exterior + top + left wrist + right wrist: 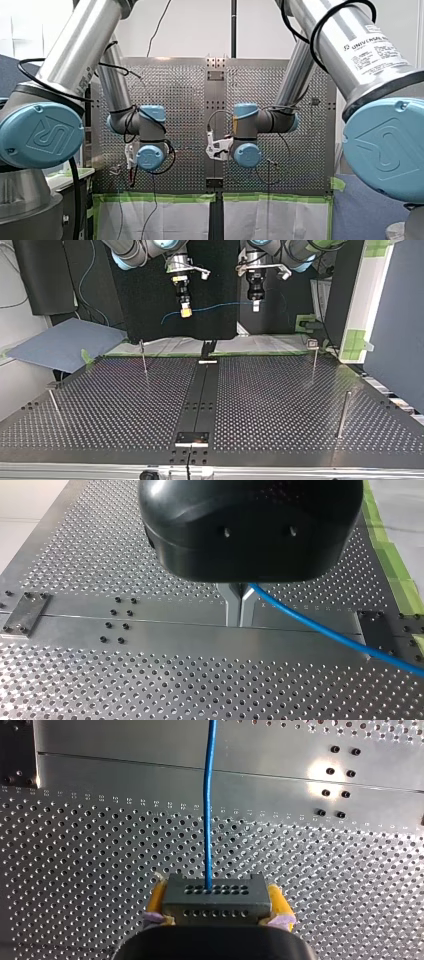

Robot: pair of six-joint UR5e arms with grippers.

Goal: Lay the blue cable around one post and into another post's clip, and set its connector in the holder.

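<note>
The perforated metal table (pixel 280 405) carries thin steel posts (pixel 344 414) at ten, two, four and eight o'clock in the top view. At twelve, my right gripper (pixel 217 903) clamps the dark grey holed connector block (pixel 215 895) and my left gripper (pixel 239 609) pinches the thin blue cable (pixel 320 627) strung between them. I worry a hard pull slips the cable or skews the connector.

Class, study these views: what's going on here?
Both arms hold the blue cable in the air above the perforated table. My right gripper clamps its grey connector between yellow pads. My left gripper pinches the cable further along. The posts carry no cable yet.
</note>
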